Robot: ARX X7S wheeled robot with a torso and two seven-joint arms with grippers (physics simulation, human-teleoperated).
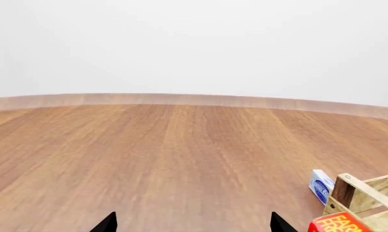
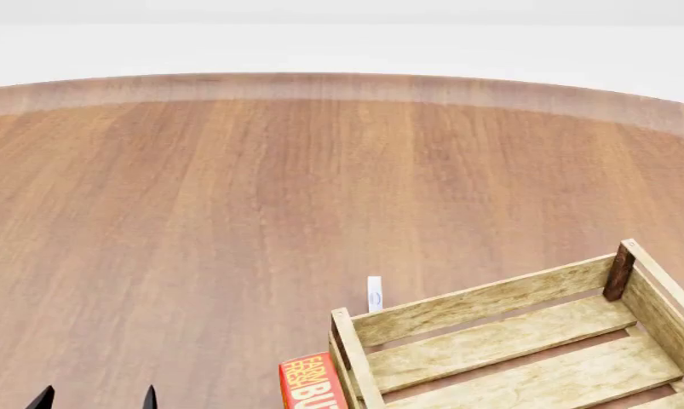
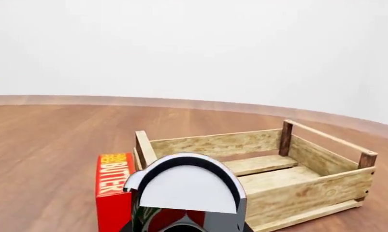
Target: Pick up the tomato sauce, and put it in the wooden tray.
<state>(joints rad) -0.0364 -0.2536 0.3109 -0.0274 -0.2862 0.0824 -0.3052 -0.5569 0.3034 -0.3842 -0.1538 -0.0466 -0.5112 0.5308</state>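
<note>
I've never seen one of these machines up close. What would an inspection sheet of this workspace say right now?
Surface: brown wooden table, round far edge, plain pale wall behind.
Job's things: tomato sauce in the lower middle of the right wrist view, held up close in front of the wooden tray; the tray's visible part is empty.
Clutter: red butter box standing by the tray's corner; small white and blue box beyond it.
Claws: left claw open, only its dark tips show, low over bare table; right claw's dark tips show on both sides of the can.
Cables: nothing seen.
Surroundings: nothing seen beyond the wall.
</note>
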